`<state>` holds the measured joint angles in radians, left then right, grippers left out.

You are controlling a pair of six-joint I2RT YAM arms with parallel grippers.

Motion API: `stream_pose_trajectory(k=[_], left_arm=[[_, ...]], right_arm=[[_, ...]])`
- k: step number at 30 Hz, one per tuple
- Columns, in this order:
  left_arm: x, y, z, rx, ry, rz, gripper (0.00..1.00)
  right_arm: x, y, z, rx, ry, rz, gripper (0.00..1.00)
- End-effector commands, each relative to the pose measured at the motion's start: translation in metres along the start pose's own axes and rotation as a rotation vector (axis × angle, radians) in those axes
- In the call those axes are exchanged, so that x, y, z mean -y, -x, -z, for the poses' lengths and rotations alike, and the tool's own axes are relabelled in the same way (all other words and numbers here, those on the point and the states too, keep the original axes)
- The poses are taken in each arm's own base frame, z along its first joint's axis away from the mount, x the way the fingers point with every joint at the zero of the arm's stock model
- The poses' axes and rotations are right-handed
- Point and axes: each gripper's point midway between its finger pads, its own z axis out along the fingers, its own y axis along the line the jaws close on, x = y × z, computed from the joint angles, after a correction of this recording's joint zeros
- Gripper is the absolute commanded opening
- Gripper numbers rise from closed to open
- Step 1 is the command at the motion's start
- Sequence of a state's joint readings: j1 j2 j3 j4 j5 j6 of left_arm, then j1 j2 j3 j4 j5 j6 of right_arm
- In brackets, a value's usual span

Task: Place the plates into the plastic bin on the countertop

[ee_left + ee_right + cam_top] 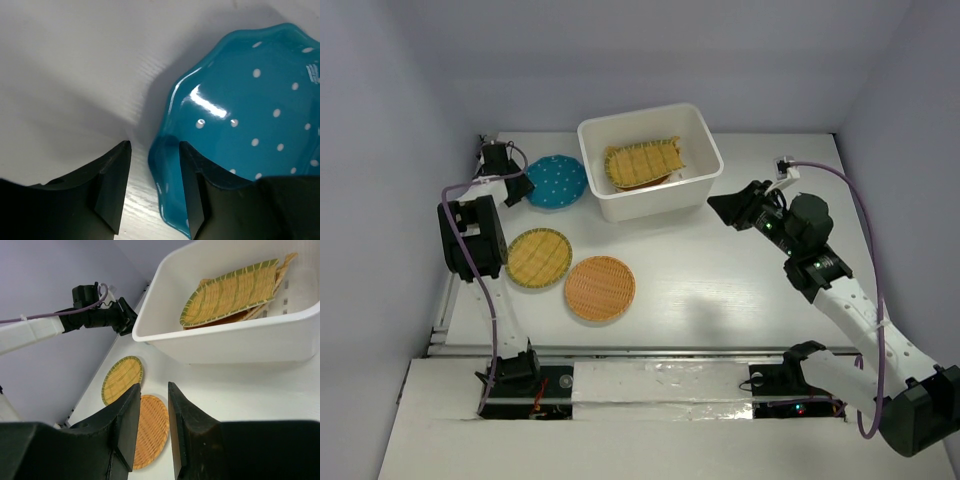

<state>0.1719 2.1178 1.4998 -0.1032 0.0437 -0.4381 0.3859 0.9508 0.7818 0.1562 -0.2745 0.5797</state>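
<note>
A round teal plate with white dots (558, 182) (250, 100) lies on the white countertop (720, 290), left of the white plastic bin (695, 170) (240, 342). My left gripper (517, 183) (153, 150) is open and straddles the teal plate's left rim: one finger rests over the plate, while the other stands apart from it above the table. Woven plates (642, 160) (230, 292) lie stacked in the bin, a yellow-green one on top. A yellow-green round plate (538, 258) (122, 379) and an orange round plate (600, 288) (154, 435) lie on the countertop. My right gripper (718, 208) (153, 390) hangs open and empty, right of the bin.
The grey walls close in on the left, the back and the right. The left arm (90, 317) reaches along the left wall. A metal rail (650, 352) runs along the near table edge by the arm bases.
</note>
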Motion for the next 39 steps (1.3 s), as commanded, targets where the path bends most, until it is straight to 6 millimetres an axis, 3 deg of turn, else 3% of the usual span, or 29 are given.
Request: stream_pose_trajectory(k=[1, 7, 10, 11, 13, 14, 16, 17, 19, 20, 22, 23, 25, 34, 39], left_arm=[[0.008, -0.005, -0.006, -0.036, -0.040, -0.002, 0.40], [0.018, -0.008, -0.012, -0.062, -0.033, -0.030, 0.28], [0.018, -0.006, -0.013, -0.045, -0.007, -0.047, 0.10], [0.016, -0.009, -0.013, -0.048, -0.005, -0.042, 0.00], [0.016, -0.001, -0.010, -0.019, -0.024, -0.022, 0.00], [0.009, -0.007, -0.010, -0.030, -0.024, 0.003, 0.00], [0.010, 0.005, -0.001, 0.006, -0.079, 0.044, 0.00], [-0.007, 0.002, 0.000, 0.002, -0.071, 0.095, 0.00], [-0.004, 0.028, 0.019, 0.076, -0.138, 0.132, 0.00], [-0.017, 0.029, 0.024, 0.083, -0.141, 0.163, 0.00], [-0.010, 0.051, 0.045, 0.152, -0.210, 0.188, 0.00], [-0.010, 0.047, 0.050, 0.153, -0.220, 0.191, 0.00], [-0.010, 0.065, 0.066, 0.212, -0.255, 0.201, 0.00], [0.013, 0.077, 0.100, 0.284, -0.441, 0.227, 0.00], [0.015, 0.081, 0.110, 0.300, -0.473, 0.236, 0.00]], right_arm=[[-0.008, 0.006, 0.001, 0.021, 0.036, 0.027, 0.34], [-0.010, 0.009, 0.003, 0.031, 0.036, 0.018, 0.34], [-0.012, 0.012, 0.004, 0.041, 0.040, 0.017, 0.34], [-0.013, 0.012, 0.005, 0.041, 0.040, 0.017, 0.34], [-0.015, 0.016, 0.006, 0.052, 0.040, 0.021, 0.34], [-0.015, 0.016, 0.007, 0.051, 0.038, 0.021, 0.34], [-0.014, 0.018, 0.009, 0.056, 0.032, 0.025, 0.34], [-0.014, 0.018, 0.009, 0.058, 0.029, 0.028, 0.34], [-0.014, 0.018, 0.009, 0.059, 0.030, 0.027, 0.34], [-0.014, 0.018, 0.009, 0.059, 0.032, 0.027, 0.34], [-0.014, 0.016, 0.008, 0.055, 0.033, 0.024, 0.34], [-0.014, 0.016, 0.008, 0.054, 0.035, 0.022, 0.34], [-0.013, 0.015, 0.008, 0.053, 0.034, 0.022, 0.33], [-0.008, 0.011, 0.010, 0.050, 0.015, 0.022, 0.33], [-0.007, 0.012, 0.010, 0.054, 0.006, 0.022, 0.33]])
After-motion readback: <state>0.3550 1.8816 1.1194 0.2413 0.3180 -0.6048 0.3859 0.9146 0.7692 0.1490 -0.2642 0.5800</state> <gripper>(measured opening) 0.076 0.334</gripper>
